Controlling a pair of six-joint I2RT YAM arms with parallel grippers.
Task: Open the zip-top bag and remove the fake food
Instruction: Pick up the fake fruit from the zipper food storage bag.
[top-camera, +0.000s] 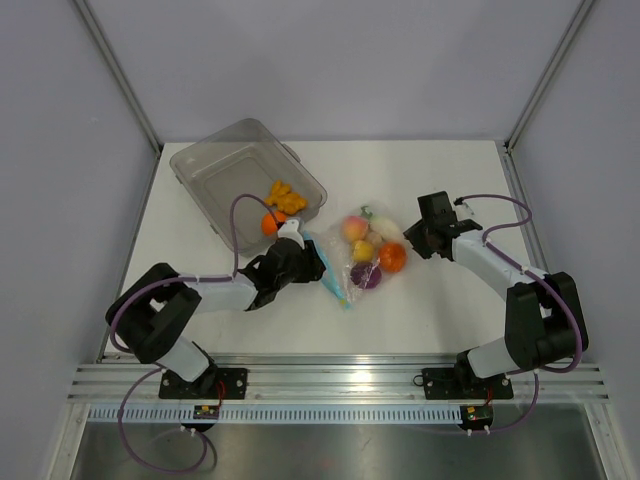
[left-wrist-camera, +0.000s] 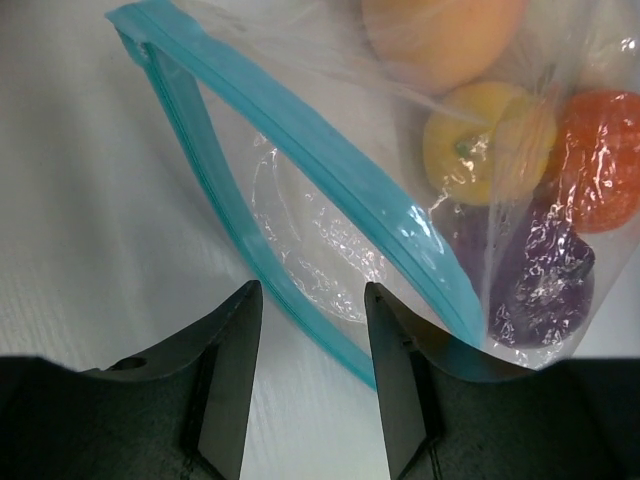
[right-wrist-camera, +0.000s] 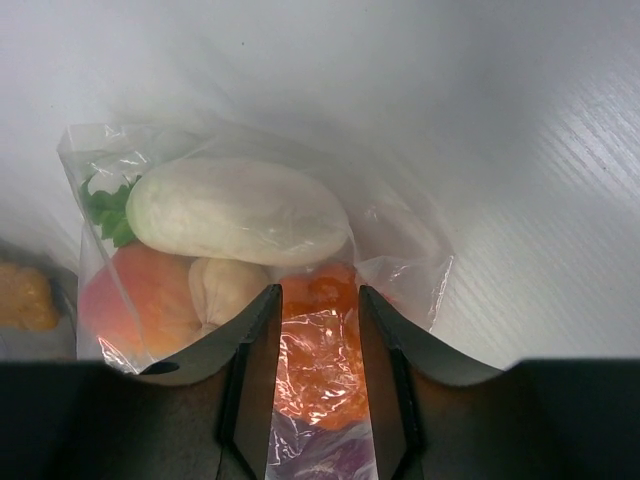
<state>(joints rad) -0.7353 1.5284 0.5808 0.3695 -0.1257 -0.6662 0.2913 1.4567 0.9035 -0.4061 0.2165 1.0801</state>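
The zip-top bag (top-camera: 365, 255) lies mid-table, its light-blue zip strip (top-camera: 337, 275) toward my left arm. Inside it is the fake food: a peach piece (top-camera: 354, 228), a white one (top-camera: 386, 230), a yellow one (top-camera: 362, 250), an orange one (top-camera: 393, 257) and a purple one (top-camera: 366, 275). My left gripper (top-camera: 312, 262) is open at the bag's mouth. The two zip lips are parted there, and the lower lip (left-wrist-camera: 300, 310) runs between the fingers. My right gripper (right-wrist-camera: 318, 292) is at the bag's far end, its fingers held above the bag, not touching the orange piece (right-wrist-camera: 320, 350).
A rigid clear tub (top-camera: 215, 165) sits tilted at the back left. It holds small orange pieces (top-camera: 285, 197), and an orange ball (top-camera: 270, 223) shows at its near corner. Grey walls close in the table on three sides.
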